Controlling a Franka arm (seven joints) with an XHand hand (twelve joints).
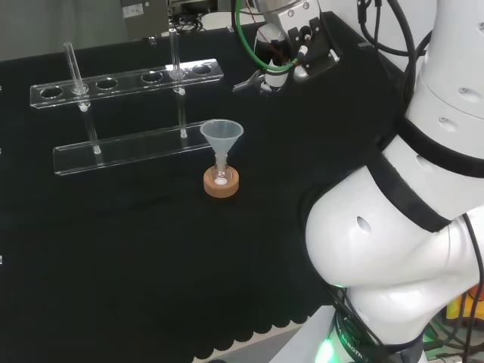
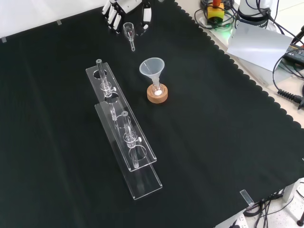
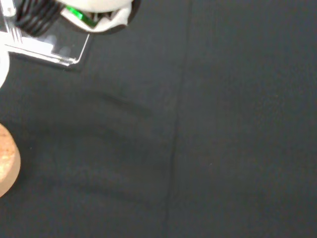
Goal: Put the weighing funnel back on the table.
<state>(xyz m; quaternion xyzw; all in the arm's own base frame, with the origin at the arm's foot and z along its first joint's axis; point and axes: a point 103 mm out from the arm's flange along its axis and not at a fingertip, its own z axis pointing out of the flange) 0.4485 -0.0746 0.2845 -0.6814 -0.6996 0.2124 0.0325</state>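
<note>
Fingers [image 2: 112, 18] spread apart either side of the weighing funnel [image 2: 128, 31], contact unclear, big funnel [image 2: 152, 66] and cork ring [image 2: 157, 95] nearby on desk [image 2: 213, 118]

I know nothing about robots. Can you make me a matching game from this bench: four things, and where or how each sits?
Things: 1 funnel; 2 cork ring; 3 weighing funnel; 4 tubes.
States: A brown, under the flask; B upright in the rack; C just below the hand in the front view; D mouth up.
Pairs: 1-D, 2-A, 3-C, 4-B.
</note>
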